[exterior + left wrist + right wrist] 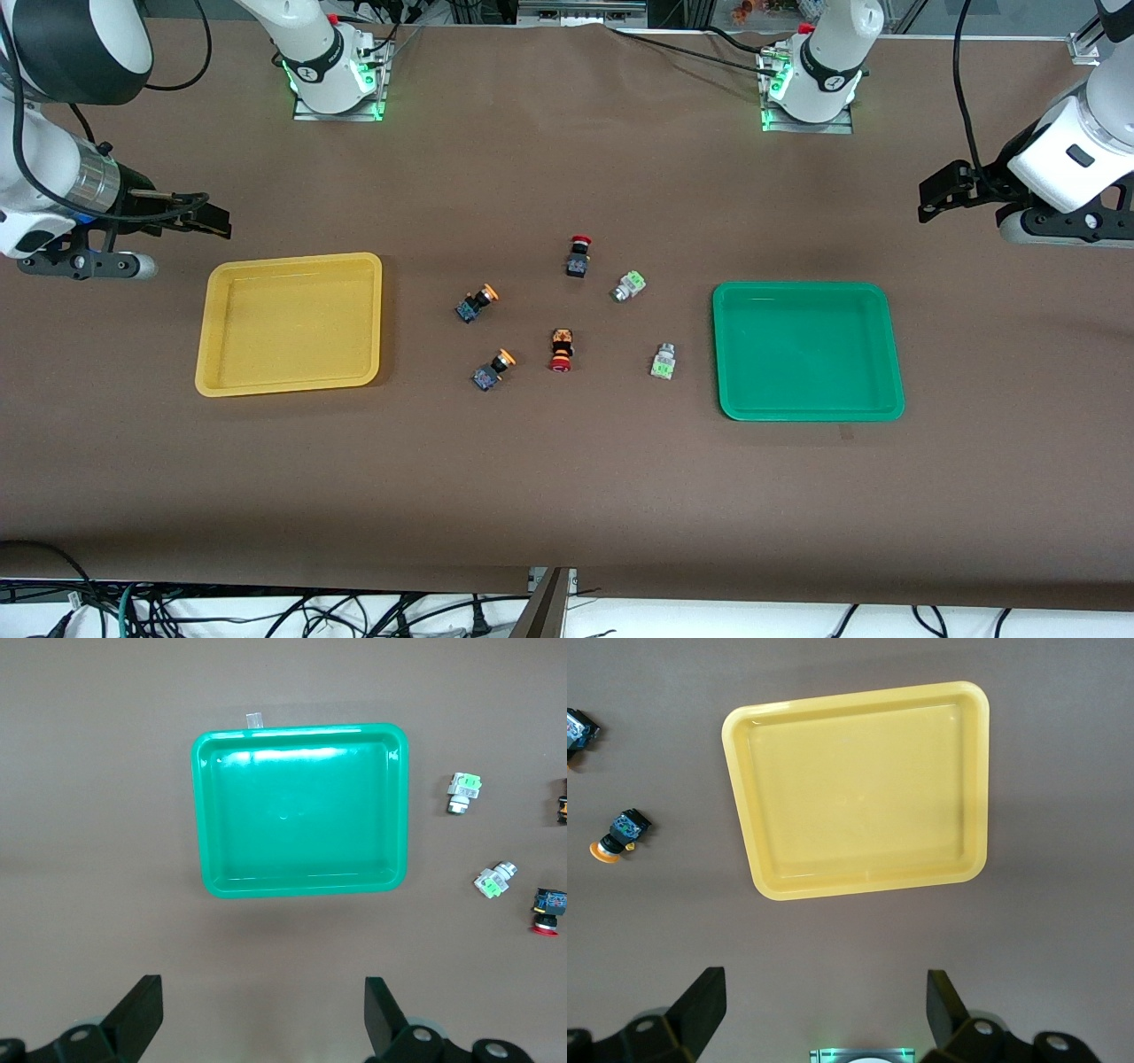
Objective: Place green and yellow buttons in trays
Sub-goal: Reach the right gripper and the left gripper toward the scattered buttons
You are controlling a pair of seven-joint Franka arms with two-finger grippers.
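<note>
surface (567, 496) first: brown, carrying everything i need. yellow tray (221, 372) sits toward the right arm's end, green tray (735, 408) toward the left arm's end, both bare. between them lie 2 yellow buttons (477, 303) (492, 369), 2 green buttons (628, 285) (663, 361) and 2 red buttons (578, 255) (561, 349), none in a tray. right hand (819, 1003) hangs beside the yellow tray, left hand (261, 1010) beside the green tray, both spread wide and holding nothing. i judge sorting not yet begun; next i'd lower a hand onto its nearest matching button.

2 red-cap switches (578, 255) (561, 349) — on brown table (567, 496).
</note>
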